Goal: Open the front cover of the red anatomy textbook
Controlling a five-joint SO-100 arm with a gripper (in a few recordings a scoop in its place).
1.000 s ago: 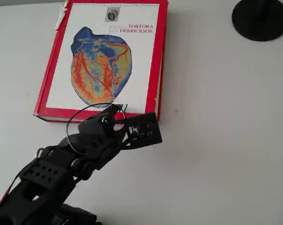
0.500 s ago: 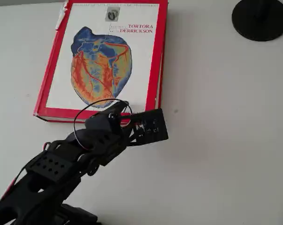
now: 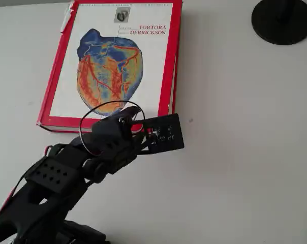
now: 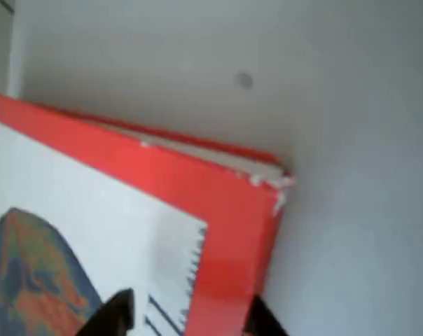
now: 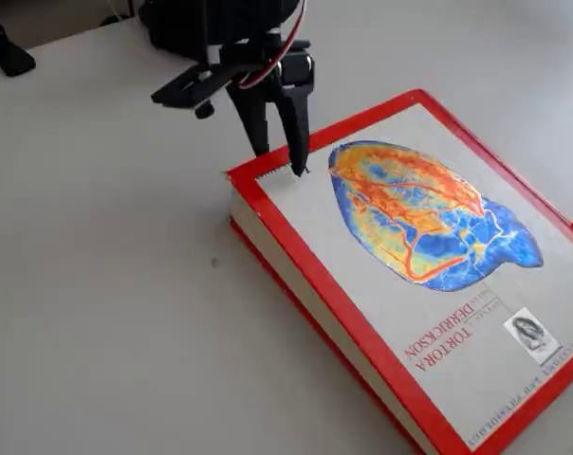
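- Gripper [image 5: 282, 156] poised at the corner of the red anatomy textbook [image 5: 400, 275], jaws narrowly parted, gripping nothing.
- Front cover [image 5: 429, 246] lying flat and closed beneath the fingertips (one tip just touching the red border).
- Book resting on the white table [image 5: 106, 303], page edges beside the jaws.

black round stand base [image 3: 282, 20] | white table [image 3: 245, 152] (top right corner)

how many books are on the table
1: the large red-bordered hardcover textbook with a heart picture, lying closed on the white table, with the black gripper over its corner.
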